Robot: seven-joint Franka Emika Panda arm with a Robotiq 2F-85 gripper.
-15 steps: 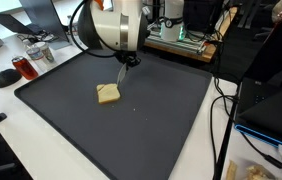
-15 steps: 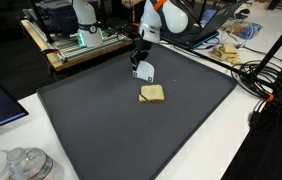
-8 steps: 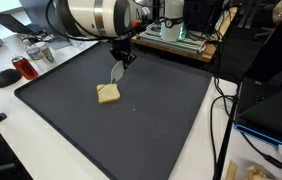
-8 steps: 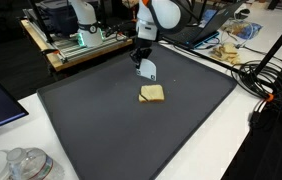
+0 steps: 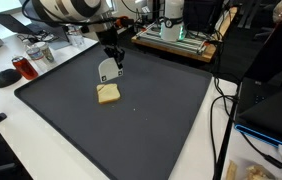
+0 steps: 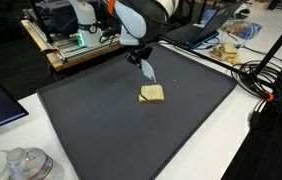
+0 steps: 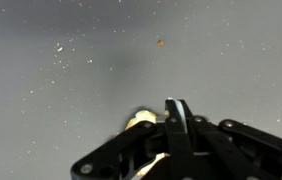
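Jaws are clamped on a pale flat piece [image 5: 106,71], held with its long axis pointing down toward a toast slice [image 5: 108,94].

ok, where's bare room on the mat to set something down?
Black mat is bare from the bread slice out to the cable-side edge and across the near corner. Tight only mid-mat: the gripper holds a flat pale piece close by the bread. Off-mat, the red-brown drink can and cables crowd the table.
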